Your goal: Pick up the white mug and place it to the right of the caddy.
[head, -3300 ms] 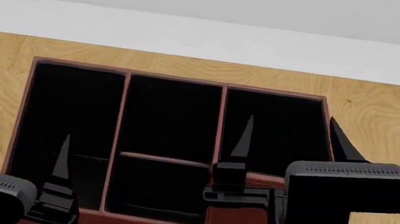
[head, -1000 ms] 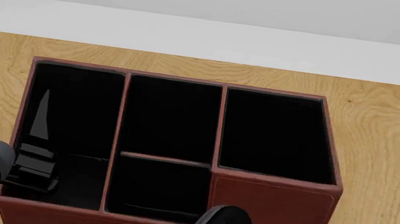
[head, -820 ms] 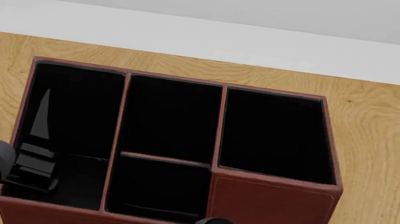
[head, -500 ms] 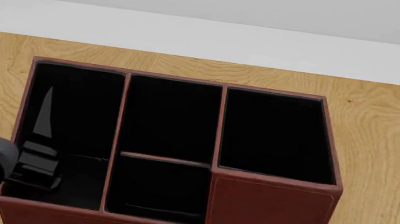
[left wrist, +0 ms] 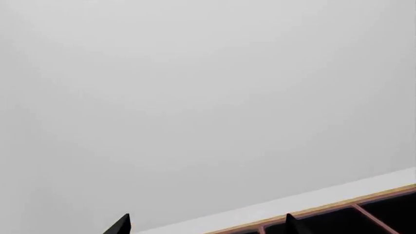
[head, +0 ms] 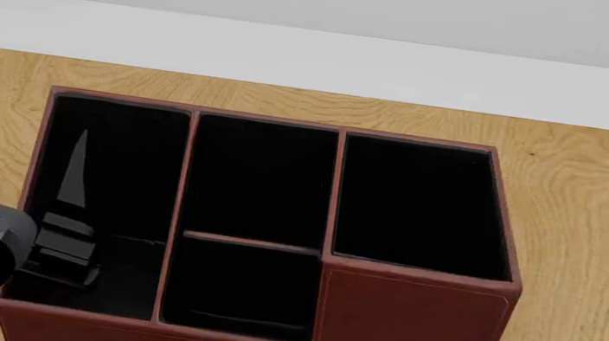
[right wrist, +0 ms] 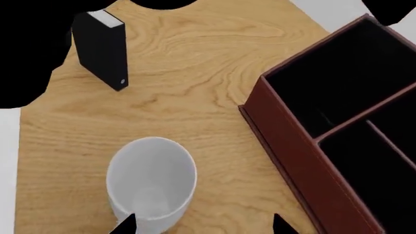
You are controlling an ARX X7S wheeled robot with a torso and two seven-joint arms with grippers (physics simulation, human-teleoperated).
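Table (head: pixel 589 223): wood-grain top, bearing everything listed below. Caddy (head: pixel 414 323): dark reddish-brown box with black-lined compartments and a stepped front, filling the head view; in my right wrist view its wall runs off to one side of the jaws, clear of them. White mug (right wrist: pixel 151 181): standing upright on the table, mouth open toward the camera, directly ahead of the right gripper (right wrist: pixel 204 225), its base edge lying between the two fingertips that just show at the frame edge; handle not visible from here. Book (right wrist: pixel 101 48): small black volume with white pages, upright, well beyond the mug and apart from it. Left gripper (head: pixel 1 177): hovering over the caddy's left compartment, one fingertip (head: pixel 75 169) showing against the black lining and the other barely clipping the frame edge, jaws spread wide and holding nothing. Change noted: my right arm, which sat over the caddy's right side a few seconds ago, has dropped out of the head view entirely, and its wrist camera now looks down on the mug. I read that as the approach stage; jaws parted wide, empty, nothing grasped yet. Mug not visible in the head view.
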